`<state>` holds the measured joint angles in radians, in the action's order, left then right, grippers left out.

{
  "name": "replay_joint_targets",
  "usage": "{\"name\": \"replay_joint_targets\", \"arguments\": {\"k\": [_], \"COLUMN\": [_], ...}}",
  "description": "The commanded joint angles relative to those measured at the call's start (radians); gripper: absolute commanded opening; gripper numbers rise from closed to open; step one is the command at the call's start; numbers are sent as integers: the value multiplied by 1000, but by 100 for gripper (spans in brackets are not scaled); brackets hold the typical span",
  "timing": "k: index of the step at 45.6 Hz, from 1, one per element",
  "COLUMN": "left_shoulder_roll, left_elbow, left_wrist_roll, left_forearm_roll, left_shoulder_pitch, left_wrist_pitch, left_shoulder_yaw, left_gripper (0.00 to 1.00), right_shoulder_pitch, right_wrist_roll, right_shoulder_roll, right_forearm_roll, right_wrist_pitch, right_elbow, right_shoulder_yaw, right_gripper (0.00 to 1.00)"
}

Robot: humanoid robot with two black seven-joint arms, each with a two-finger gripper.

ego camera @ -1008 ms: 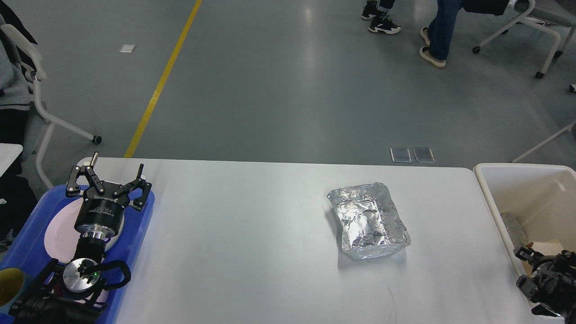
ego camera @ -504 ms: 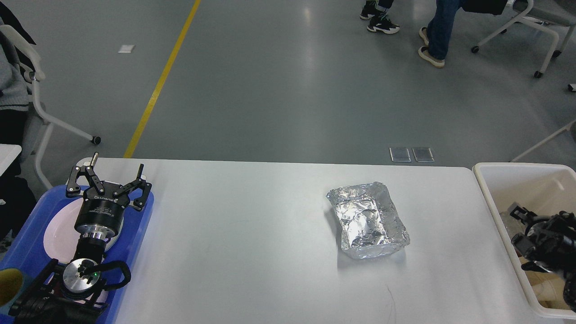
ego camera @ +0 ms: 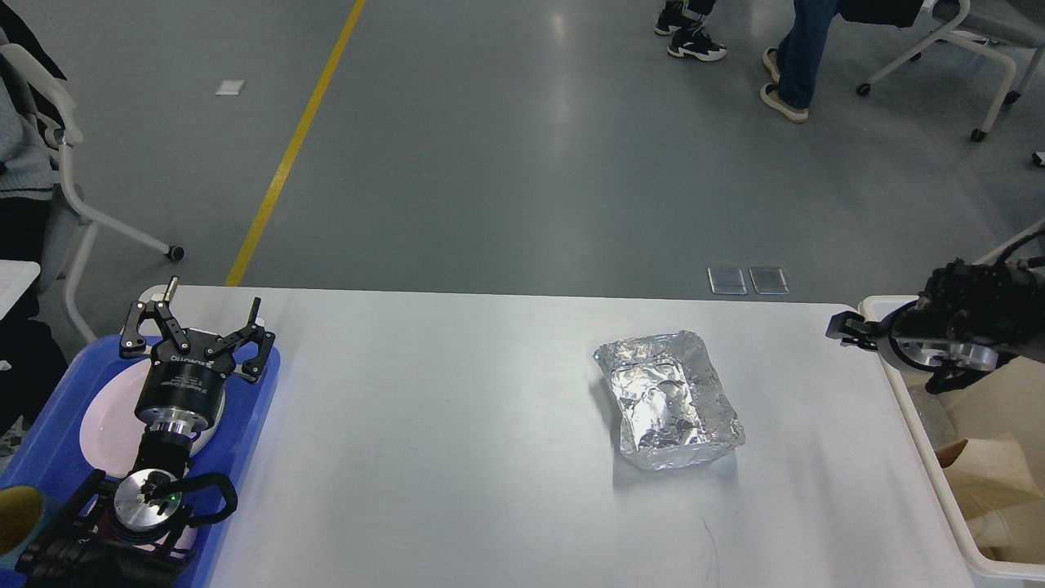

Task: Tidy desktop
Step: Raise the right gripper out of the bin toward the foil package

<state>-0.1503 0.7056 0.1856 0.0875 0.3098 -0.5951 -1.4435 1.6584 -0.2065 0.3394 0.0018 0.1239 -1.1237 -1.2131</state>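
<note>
The right gripper (ego camera: 849, 331) has moved a lot; a second ago it was low down inside the cream-white bin (ego camera: 914, 408), near the bottom right corner; half a second ago it was higher in the bin; now it is up over the bin's top left corner, poking out over the edge of the desktop (ego camera: 490, 425); brown paper (ego camera: 992, 469) in the bin shows more now.

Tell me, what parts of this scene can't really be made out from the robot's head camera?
- Right gripper: small, dark; open or shut unclear.
- White plate: partly covered by the left arm.
- Cream bin: contents cut by the right edge.
- People: cropped by the top edge.
</note>
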Motion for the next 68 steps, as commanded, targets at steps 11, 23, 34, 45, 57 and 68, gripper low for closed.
{"name": "replay_joint_targets", "arguments": {"k": [11,23,34,45,57,68], "left_shoulder_roll": [0,0,0,0,0,0], "left_elbow": [-1,-1,-1,-1,0,0], "left_wrist_roll": [0,0,0,-2,-2,-2], "left_forearm_roll": [0,0,0,0,0,0], "left_shoulder_pitch": [2,0,0,0,2,2], "left_wrist_pitch": [0,0,0,0,0,0], "left_shoulder_yaw": [0,0,-2,-2,-2,-2], "left_gripper": [96,96,96,96,96,96], "right_shoulder_pitch": [458,682,698,661,641,465], "right_wrist_roll": [-7,-5,-5,-7,-5,15], "right_shoulder_roll": [-53,-51,-69,-36,-43,-48], "right_forearm_roll": [9,27,99,121,155,66], "right_wrist_pitch": [594,836,836,723,571,516], "right_elbow": [-292,-390,-392,-364,-369,-305], "right_shoulder_yaw": [-19,-11,17,26,23,41], "right_gripper": [100,100,100,100,100,100]}}
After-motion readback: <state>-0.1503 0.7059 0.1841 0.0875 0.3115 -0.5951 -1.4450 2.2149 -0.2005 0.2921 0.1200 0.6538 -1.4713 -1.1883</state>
